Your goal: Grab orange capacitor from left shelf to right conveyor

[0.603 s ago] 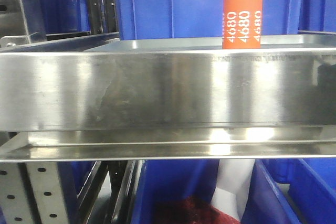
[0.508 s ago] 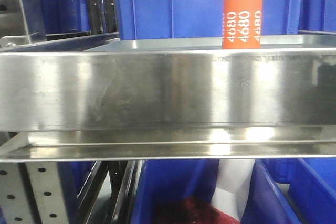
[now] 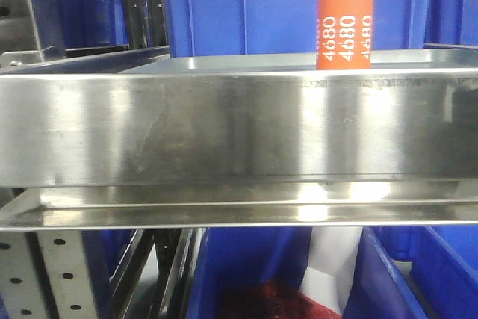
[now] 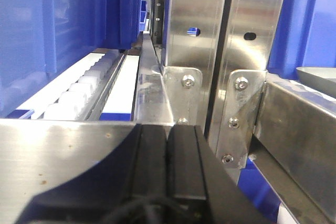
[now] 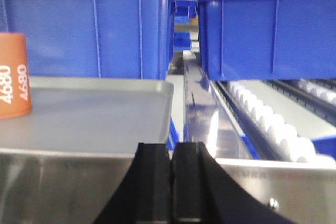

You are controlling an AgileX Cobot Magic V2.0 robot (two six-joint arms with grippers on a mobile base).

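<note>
Starting nearest the right wrist camera, find the right claw [image 5: 170, 182] with its black jaws pressed flat together and nothing between them. Just past it, meet the brushed steel front lip of the left shelf [image 5: 63, 182], then the shallow silver tray [image 5: 115, 114] resting on top. Look well to the left and further in along that tray for the orange capacitor [image 5: 13, 74]: upright, long axis vertical, white "4680" on its side, base on the tray floor and clear of the rim. Behind it, only blue bins [image 5: 89, 24]; off to the right, a lane of white rollers [image 5: 262, 124].

Turning to the left wrist view, find the left claw [image 4: 167, 177] likewise closed tight and empty, facing perforated steel uprights [image 4: 194, 35], with just a sliver of tray rim at the far right edge. No sight of the capacitor from there.

Judging from this, favour the right arm as the better placed. Calls for opening the jaws first, rising above the lip, then shifting left and forward to straddle the cylinder from the side, one jaw on either side of its upright wall. Beware clipping the tray rim or tipping the cylinder over. Right conveyor in the right wrist view.
</note>
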